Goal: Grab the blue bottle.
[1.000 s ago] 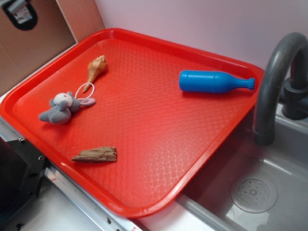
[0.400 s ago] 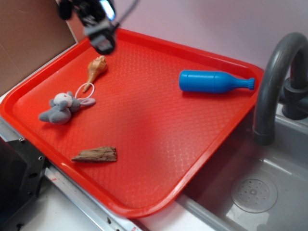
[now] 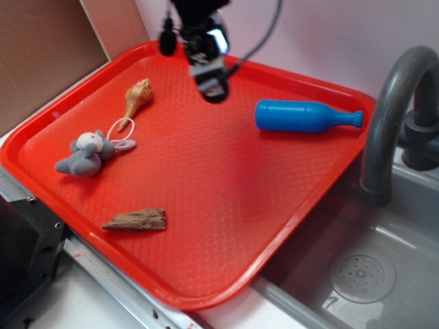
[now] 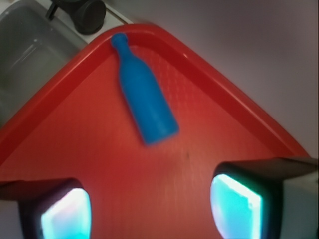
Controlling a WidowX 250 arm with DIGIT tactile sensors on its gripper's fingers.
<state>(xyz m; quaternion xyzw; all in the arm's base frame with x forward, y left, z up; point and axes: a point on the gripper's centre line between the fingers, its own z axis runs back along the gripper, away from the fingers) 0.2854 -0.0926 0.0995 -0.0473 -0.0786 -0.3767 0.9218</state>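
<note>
Blue bottle (image 3: 304,116) was recorded lying on its side at the far right of the red tray (image 3: 226,226), cap toward the grey faucet (image 3: 391,116). Hand (image 3: 206,68) was held above the tray's far edge, left of the bottle and apart from it, fingers (image 4: 234,204) spread and empty. Plush toy (image 3: 86,154), shell (image 3: 137,99) and wood piece (image 3: 136,220) were noted at left.

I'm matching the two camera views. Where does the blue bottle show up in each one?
Exterior: the blue bottle lies on its side at right, near the far right corner, neck pointing right.
Wrist: the bottle sits upper centre, neck up-left, ahead of the open claw.
Shared landmark: the red tray rim.
</note>
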